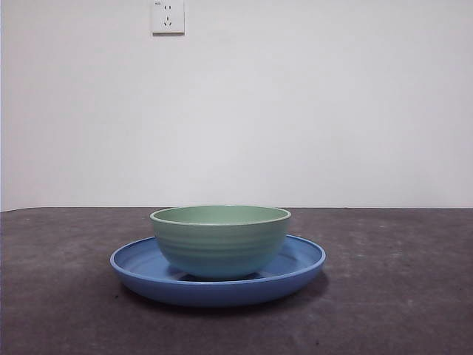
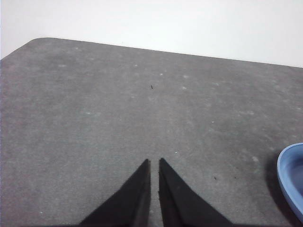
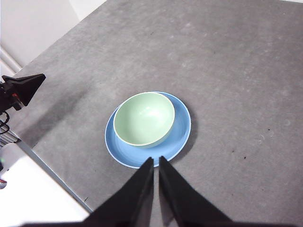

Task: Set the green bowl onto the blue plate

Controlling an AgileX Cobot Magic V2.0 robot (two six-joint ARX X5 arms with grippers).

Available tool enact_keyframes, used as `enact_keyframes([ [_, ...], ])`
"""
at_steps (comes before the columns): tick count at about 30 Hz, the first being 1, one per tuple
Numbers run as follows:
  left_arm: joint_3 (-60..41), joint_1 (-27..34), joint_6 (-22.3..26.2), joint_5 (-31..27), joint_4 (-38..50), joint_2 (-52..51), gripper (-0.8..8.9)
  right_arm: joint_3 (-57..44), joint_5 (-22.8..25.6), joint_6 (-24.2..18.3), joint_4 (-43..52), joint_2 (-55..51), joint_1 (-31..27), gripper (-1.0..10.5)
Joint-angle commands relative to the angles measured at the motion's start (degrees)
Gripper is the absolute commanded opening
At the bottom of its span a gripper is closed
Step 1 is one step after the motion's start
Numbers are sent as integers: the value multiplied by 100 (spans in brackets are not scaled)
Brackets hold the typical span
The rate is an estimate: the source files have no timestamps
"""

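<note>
You have the green bowl [image 1: 220, 240] sitting upright inside the blue plate [image 1: 133, 265], resting on the plate's flat floor and set a little off-centre, so more of the plate's rim shows on one side in the right wrist view. The plate lies flat on the dark grey bench [image 1: 399, 296], with a white wall and a wall socket [image 1: 168, 16] behind it in the front view.

Your right pincer [image 3: 156, 161] hangs above the bench, looking down on the pair; the green bowl [image 3: 144, 118] and blue plate [image 3: 182, 127] lie just beyond its tips, apart from them. Its two black jaws are drawn together with only a thin slit between them, and they hold nothing.

Your left pincer [image 2: 154, 162] is over bare bench, well to the side of the plate; only an edge of the blue plate [image 2: 289, 177] shows in its view. Its jaws too are nearly touching and grip nothing. That same pincer [image 3: 23, 86] appears at the edge of the right wrist view, away from the plate.
</note>
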Motion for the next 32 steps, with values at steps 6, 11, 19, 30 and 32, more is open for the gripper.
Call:
enact_keyframes([
  [6,-118,0,4,-4,20,-9,29,101,-13,-66,55,31,26,16],
  [11,-118,0,4,-7,20,-9,29,57,-15,-66,94,-136,-94,16],
  [19,-118,0,4,-4,20,-9,29,-2033,-111,-562,2481,-1679,-1222,16],
  [30,-118,2,4,-7,20,-9,29,-6347,966,-575,5455,-3779,-1827,16],
  [32,-118,2,4,-4,20,-9,29,-6679,1436,-573,5517,-3827,-1812,16],
])
